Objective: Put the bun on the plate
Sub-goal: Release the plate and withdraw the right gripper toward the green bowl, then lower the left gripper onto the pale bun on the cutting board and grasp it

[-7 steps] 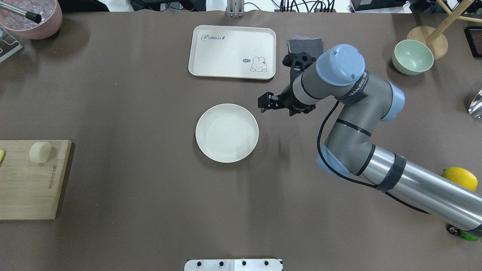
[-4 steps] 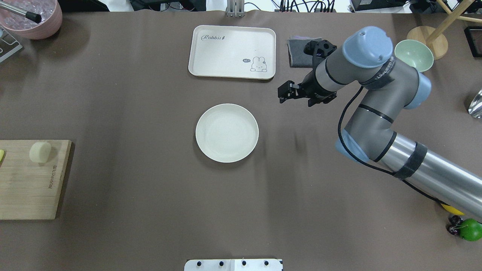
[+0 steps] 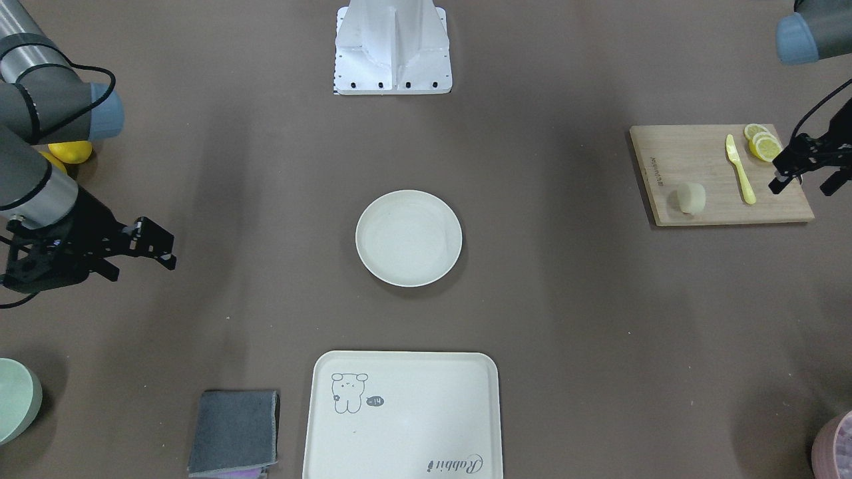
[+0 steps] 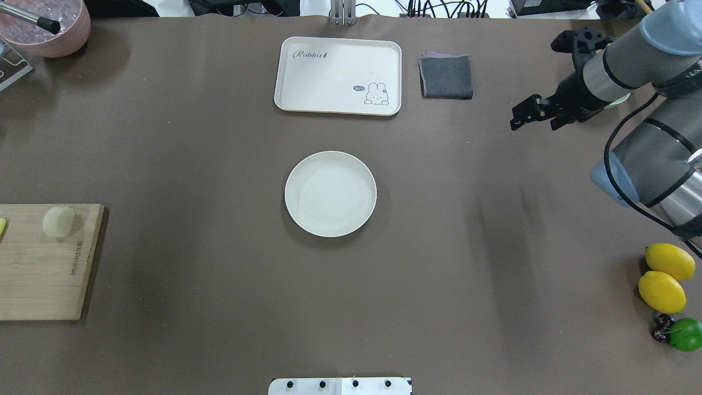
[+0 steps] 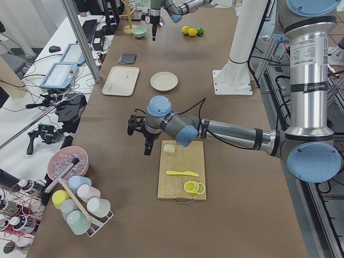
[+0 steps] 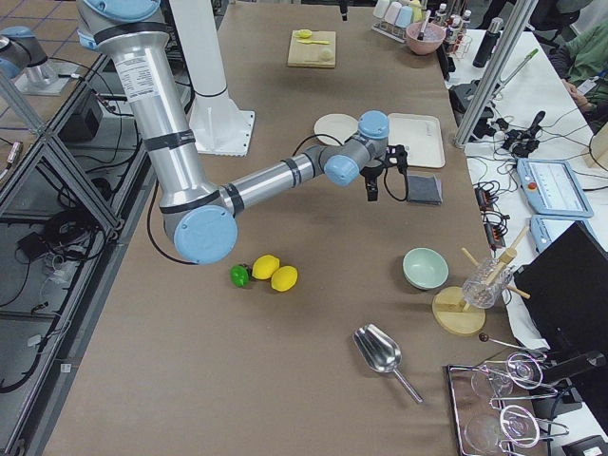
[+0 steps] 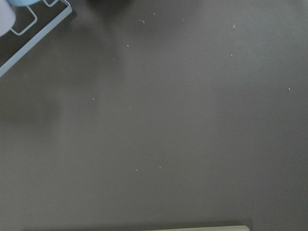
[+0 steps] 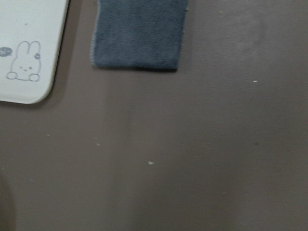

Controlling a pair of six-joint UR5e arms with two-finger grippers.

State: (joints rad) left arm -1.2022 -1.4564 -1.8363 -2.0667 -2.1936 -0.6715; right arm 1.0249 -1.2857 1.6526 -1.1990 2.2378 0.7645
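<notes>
Now left gripper [image 3: 801, 186] and right gripper [image 4: 533, 125] gape wide, empty, well apart from the plate [image 4: 330, 194]; the bun [image 4: 58, 221] sits on the board [image 4: 38, 274]

Robotics lab: teach pendants [image 6: 544, 183], loose cables [image 4: 439, 7] and aluminium framing [image 6: 494, 71] beside a brown-covered work table [image 4: 219, 302].

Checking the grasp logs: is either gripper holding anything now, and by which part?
Nothing is held: the left gripper and right gripper are open and empty; the bun lies on the cutting board.
</notes>
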